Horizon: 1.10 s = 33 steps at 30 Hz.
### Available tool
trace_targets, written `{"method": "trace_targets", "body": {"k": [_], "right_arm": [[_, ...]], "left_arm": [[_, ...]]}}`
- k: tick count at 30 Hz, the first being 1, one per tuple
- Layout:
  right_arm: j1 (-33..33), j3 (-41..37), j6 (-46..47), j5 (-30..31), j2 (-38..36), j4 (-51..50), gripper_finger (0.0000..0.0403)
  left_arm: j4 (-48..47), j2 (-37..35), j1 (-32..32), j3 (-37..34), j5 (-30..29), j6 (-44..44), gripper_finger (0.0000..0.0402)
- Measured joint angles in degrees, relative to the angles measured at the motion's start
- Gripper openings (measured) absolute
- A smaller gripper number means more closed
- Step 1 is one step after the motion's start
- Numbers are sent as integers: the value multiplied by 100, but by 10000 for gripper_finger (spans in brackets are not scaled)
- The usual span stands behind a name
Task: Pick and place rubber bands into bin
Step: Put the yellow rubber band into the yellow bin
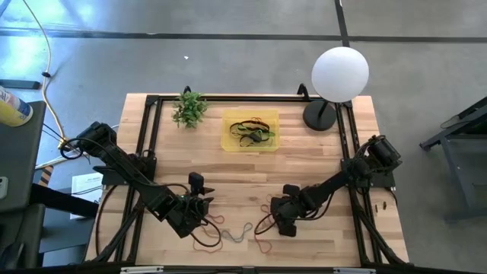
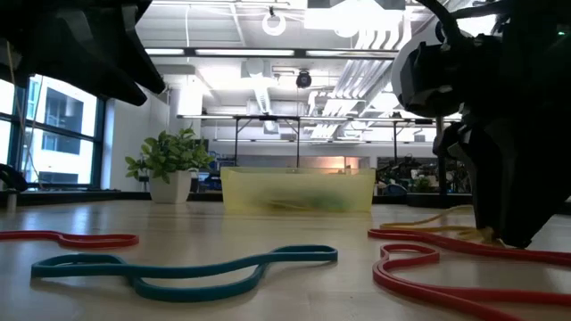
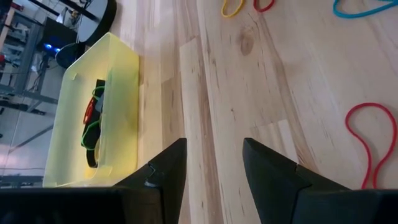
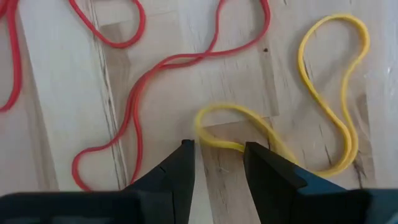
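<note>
Inspector: High view?
Clerk: Bin (image 1: 249, 141) upper centre, bands inside; right gripper (image 1: 287, 225) low at lower centre among loose bands; left gripper (image 1: 199, 204) just left of it.
Inspector: Left wrist?
Clerk: Fingers parted, nothing between them.
Inspector: Right wrist?
Clerk: Fingers straddle the yellow band (image 4: 317, 99) at centre, not yet pinched. Picking step, I judge; next, close, lift, carry to the bin

The bin (image 1: 249, 131) sits at the table's (image 1: 319, 164) far middle with bands inside, a plant (image 1: 189, 109) to its left, a lamp (image 1: 335, 80) to its right, and loose rubber bands (image 1: 242, 232) along the near edge between both grippers
</note>
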Motion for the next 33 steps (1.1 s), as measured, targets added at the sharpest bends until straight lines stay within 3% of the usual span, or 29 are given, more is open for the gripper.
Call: {"method": "trace_targets", "body": {"k": [12, 20, 33], "right_arm": [[11, -20, -75, 9, 0, 116, 117], [9, -26, -373, 181, 3, 104, 9], [26, -33, -573, 482, -117, -48, 2]], "left_arm": [[15, 0, 0, 0, 13, -2, 145], [17, 0, -4, 0, 13, -15, 145], [15, 0, -4, 0, 13, -24, 145]]}}
